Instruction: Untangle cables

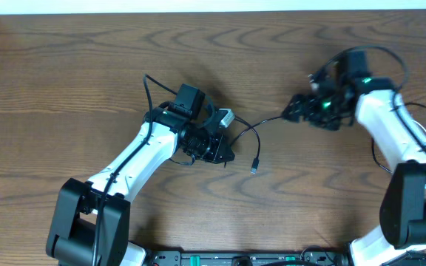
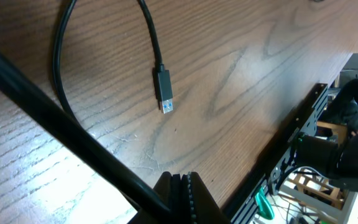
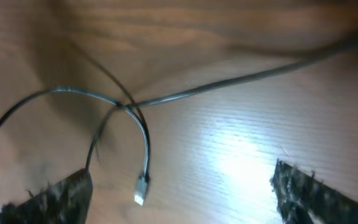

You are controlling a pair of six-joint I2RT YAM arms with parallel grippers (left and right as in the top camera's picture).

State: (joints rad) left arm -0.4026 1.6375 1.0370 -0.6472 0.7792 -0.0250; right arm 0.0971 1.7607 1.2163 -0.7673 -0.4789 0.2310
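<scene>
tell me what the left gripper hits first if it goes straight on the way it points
Probably the wooden table, right by the blue-tipped plug of the black cable, which lies dead ahead of the left gripper. Depth is unclear, so it could touch the plug first.

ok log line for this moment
left tool shut | right tool open | black cable slack on table | plug end free

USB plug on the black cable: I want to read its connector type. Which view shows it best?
Left wrist: the USB plug lies sharp and close on the table, blue tip visible. Overhead shows it only as a tiny speck. Right wrist shows a blurred plug end, probably the same one.
</scene>
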